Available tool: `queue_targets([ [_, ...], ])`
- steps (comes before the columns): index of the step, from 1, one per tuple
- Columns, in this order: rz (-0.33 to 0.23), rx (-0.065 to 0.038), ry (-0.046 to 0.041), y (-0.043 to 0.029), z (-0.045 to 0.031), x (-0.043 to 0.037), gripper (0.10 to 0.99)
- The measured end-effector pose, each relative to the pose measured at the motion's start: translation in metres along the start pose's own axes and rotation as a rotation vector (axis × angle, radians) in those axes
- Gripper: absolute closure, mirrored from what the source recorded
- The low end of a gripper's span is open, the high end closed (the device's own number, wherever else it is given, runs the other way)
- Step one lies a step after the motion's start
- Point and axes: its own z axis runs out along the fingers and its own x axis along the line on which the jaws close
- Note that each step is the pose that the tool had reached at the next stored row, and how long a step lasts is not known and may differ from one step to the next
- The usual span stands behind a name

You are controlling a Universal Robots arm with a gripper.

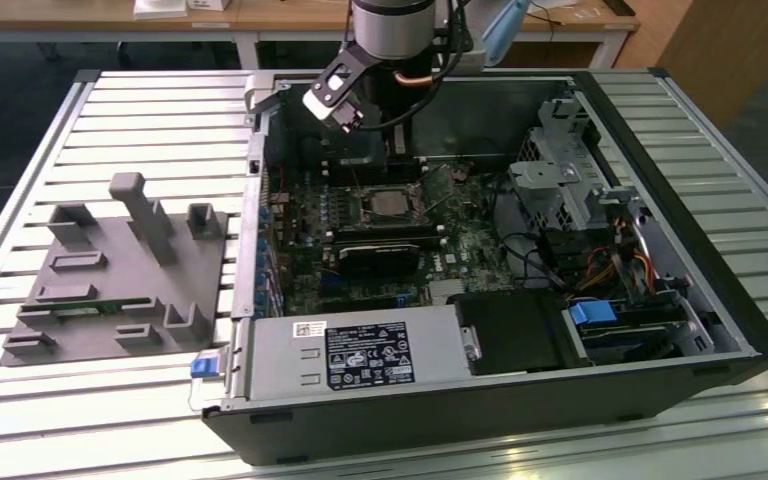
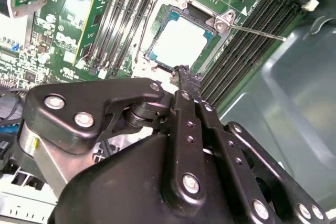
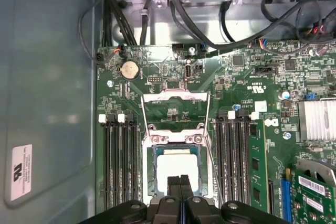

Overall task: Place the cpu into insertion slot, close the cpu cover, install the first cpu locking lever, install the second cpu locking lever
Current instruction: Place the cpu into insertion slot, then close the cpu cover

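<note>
Slatted metal surface (image 1: 117,110) carries an open black computer case (image 1: 491,420) lying on its side. On the exterior view's left, a grey moulded fixture (image 1: 104,290) sits just beside the case. Grey power supply box (image 1: 344,355) fills the near edge of the case.

Green motherboard (image 3: 157,72) lies flat on the case floor. Arm reaches down into the far end of the case.

Gripper (image 3: 180,181) hangs over the socket area, and its black fingers (image 3: 175,184) are pressed together with nothing seen between them. In the second wrist view the gripper (image 2: 182,70) tip sits at the edge of the socket.

The cpu cover (image 3: 174,96) is swung open, with board showing through its cut-out. The insertion slot (image 3: 156,171) lies between two banks of black memory slots (image 3: 118,161).

The cpu (image 3: 176,169) is seated in the slot, pale face up, also visible in the exterior view (image 1: 387,203) and the second wrist view (image 2: 181,43). One thin wire locking lever (image 2: 257,32) juts from a socket corner, unlatched.
</note>
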Motion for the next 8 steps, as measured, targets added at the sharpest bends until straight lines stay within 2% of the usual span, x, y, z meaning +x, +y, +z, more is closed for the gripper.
queue_targets([
  [8, 0.000, 0.000, 0.0000, 0.0000, 0.0000, 0.0000, 0.980],
])
